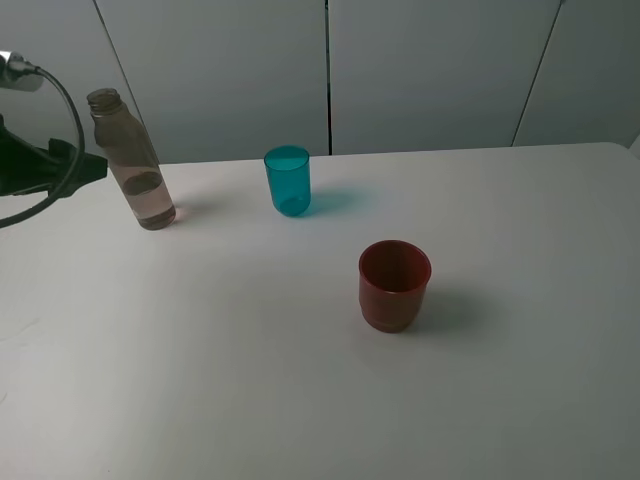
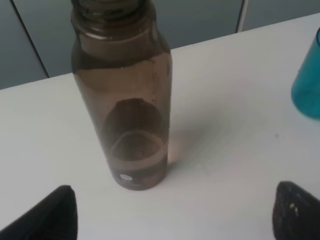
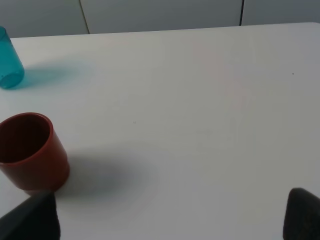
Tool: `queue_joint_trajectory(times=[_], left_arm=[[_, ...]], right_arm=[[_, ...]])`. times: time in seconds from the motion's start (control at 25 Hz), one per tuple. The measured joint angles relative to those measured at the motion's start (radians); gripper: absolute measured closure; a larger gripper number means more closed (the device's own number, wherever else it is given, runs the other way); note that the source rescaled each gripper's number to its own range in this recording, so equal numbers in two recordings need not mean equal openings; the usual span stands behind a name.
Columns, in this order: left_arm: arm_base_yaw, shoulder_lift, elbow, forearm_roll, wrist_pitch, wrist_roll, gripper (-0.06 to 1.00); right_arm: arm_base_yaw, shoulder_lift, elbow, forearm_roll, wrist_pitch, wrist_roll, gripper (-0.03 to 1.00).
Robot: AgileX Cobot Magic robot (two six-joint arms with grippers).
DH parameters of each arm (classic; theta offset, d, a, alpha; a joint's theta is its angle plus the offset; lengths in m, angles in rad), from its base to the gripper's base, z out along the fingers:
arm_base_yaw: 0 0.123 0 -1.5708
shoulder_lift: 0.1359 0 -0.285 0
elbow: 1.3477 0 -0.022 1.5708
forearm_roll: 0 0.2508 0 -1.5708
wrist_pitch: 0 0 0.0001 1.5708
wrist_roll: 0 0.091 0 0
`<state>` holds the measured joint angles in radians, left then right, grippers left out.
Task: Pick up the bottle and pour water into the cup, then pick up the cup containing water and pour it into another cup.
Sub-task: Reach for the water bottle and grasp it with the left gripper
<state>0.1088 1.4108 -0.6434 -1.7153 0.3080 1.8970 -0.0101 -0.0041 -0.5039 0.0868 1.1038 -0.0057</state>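
Observation:
The bottle [image 1: 135, 160] stands upright and uncapped at the table's back left, with a little water in its bottom; in the left wrist view the bottle [image 2: 127, 100] is straight ahead. My left gripper [image 1: 92, 166] is just left of it, open and empty [image 2: 172, 215], not touching it. The teal cup [image 1: 287, 181] stands upright to the bottle's right, and shows at the edge of the left wrist view [image 2: 310, 85]. The red cup [image 1: 394, 285] stands upright nearer the middle. My right gripper [image 3: 167, 217] is open and empty, with the red cup [image 3: 30, 150] and teal cup [image 3: 9, 62] ahead to one side.
The white table [image 1: 250, 390] carries only the bottle and the two cups. Grey wall panels [image 1: 420, 70] run behind its back edge. The right arm is out of the exterior high view.

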Motion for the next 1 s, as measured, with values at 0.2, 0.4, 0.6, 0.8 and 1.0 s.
queue_joint_trajectory(times=[0.2, 0.4, 0.6, 0.8, 1.0], left_arm=[[-0.024, -0.039, -0.007, 0.431, -0.073, -0.520, -0.04], [-0.065, -0.078, -0.007, 1.007, -0.124, -1.117, -0.04], [-0.103, -0.082, 0.003, 1.411, -0.214, -1.527, -0.04], [-0.105, -0.084, 0.086, 1.620, -0.353, -1.731, -0.04], [-0.107, -0.084, 0.152, 1.723, -0.440, -1.804, -0.04]], right_arm=[[0.000, 0.000, 0.000, 0.000, 0.000, 0.000, 0.21], [0.000, 0.000, 0.000, 0.000, 0.000, 0.000, 0.21], [0.000, 0.000, 0.000, 0.000, 0.000, 0.000, 0.21], [0.000, 0.000, 0.000, 0.000, 0.000, -0.001, 0.21], [0.000, 0.000, 0.000, 0.000, 0.000, -0.001, 0.21]])
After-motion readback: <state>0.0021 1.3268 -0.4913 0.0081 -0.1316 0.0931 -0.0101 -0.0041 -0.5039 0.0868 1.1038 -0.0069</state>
